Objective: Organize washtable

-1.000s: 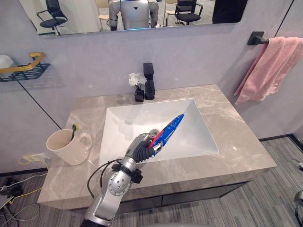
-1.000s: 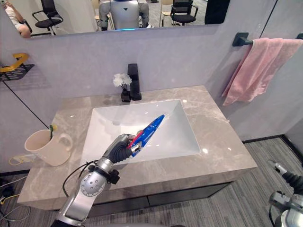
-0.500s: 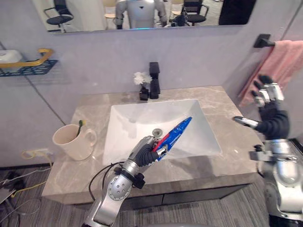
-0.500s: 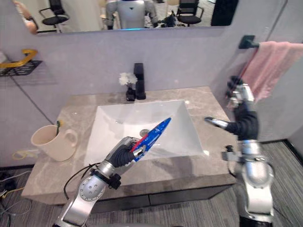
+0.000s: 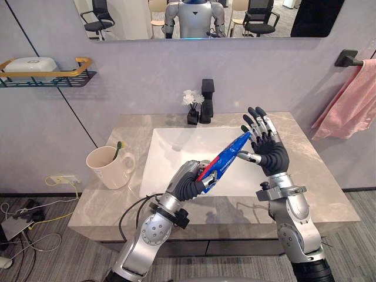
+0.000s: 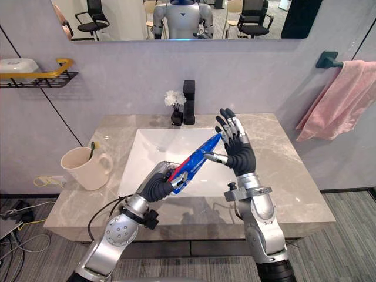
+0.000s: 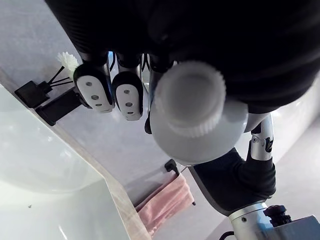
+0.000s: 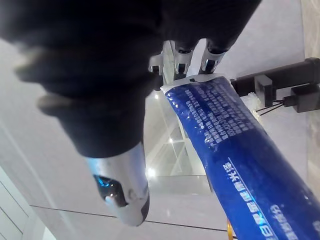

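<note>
Since half a second ago my right hand [image 5: 267,150] has swung in from the right edge to mid-frame, up against the toothpaste tube [image 5: 226,158].

My left hand [image 5: 189,181] sits just below the frame's centre with its fingers curled tight round the capped end of the blue tube, whose white cap [image 7: 197,112] shows at my palm in the left wrist view. The tube slants up and right over the white basin [image 5: 176,144], off the counter. Its flat crimped end is just beside my right hand, which is spread, fingers straight and thumb reaching toward that end; I cannot tell whether they touch. At the left of the frame the cream mug [image 5: 108,170] stands on the counter with a toothbrush [image 5: 118,147] in it.
</note>
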You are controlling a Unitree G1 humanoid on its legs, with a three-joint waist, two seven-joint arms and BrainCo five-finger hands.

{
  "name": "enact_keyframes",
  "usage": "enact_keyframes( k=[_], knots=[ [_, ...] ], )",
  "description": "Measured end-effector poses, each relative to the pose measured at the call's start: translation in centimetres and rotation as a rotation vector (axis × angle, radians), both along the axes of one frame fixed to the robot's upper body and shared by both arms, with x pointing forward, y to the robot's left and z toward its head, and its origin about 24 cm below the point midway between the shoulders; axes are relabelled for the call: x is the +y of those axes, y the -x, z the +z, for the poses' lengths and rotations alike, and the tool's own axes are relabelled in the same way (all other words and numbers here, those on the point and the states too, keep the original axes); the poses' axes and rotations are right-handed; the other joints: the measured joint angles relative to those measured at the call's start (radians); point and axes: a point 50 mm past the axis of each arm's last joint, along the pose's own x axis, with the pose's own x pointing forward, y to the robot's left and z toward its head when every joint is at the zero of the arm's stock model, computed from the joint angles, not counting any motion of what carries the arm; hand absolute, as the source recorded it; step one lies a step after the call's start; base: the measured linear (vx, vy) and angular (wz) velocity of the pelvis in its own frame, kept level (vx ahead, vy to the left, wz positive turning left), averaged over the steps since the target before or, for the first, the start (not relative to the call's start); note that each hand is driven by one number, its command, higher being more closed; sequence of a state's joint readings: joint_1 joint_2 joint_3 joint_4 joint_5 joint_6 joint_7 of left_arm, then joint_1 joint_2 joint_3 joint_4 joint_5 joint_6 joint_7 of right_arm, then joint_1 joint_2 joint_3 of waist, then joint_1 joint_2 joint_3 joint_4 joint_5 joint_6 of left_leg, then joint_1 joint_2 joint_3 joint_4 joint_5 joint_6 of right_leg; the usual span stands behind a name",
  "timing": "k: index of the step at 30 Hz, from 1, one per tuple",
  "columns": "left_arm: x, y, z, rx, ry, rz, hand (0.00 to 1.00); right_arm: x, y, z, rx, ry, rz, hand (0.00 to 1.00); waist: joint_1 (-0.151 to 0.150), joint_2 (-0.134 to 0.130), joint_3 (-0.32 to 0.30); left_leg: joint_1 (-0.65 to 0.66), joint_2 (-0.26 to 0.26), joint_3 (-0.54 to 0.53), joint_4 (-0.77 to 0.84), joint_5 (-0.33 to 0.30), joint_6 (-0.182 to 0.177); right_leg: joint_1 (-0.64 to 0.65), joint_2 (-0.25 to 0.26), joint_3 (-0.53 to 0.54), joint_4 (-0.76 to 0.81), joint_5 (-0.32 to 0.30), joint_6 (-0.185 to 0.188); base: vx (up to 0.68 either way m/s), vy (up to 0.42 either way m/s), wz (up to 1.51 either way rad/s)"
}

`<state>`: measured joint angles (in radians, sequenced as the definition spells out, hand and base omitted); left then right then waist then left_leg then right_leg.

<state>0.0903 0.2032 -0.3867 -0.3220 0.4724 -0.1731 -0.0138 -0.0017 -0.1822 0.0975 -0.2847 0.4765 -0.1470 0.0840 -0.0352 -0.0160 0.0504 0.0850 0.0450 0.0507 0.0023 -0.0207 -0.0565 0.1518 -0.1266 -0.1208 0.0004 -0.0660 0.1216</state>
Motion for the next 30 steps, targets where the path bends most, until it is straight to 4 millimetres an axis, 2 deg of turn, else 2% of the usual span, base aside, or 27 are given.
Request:
enact_keyframes(
  k=[8,22,30],
  knots=[
    [0.1,0.2,1.6,-0.073,0.055,0.030,1.00,1.2,0.0,-1.0,0.051,-0.055,0.012,0.00,0.001,-0.002,0.001,0.013,0.000,-0.009,-0.038,0.020,-0.002,0.002,0.002,-0.011,-0.004,0.000,0.000,-0.01,-0.008,0.03],
    [0.9,0.1,1.5,-0.077,0.094,0.106,1.00,1.5,0.5,-2.0,0.105,-0.161,0.003,0.00,0.005,-0.013,0.008,0.019,0.000,-0.010,-0.048,0.025,-0.002,0.003,0.002,-0.012,-0.006,0.000,0.000,0.00,0.000,0.00],
    [0.8,0.2,1.5,-0.075,0.095,0.099,1.00,4.2,0.8,-2.9,0.151,-0.192,0.146,0.00,0.019,-0.029,0.017,0.029,-0.002,-0.014,-0.074,0.041,-0.001,0.003,0.001,-0.017,-0.006,0.000,0.000,0.00,0.000,0.00]
  ],
)
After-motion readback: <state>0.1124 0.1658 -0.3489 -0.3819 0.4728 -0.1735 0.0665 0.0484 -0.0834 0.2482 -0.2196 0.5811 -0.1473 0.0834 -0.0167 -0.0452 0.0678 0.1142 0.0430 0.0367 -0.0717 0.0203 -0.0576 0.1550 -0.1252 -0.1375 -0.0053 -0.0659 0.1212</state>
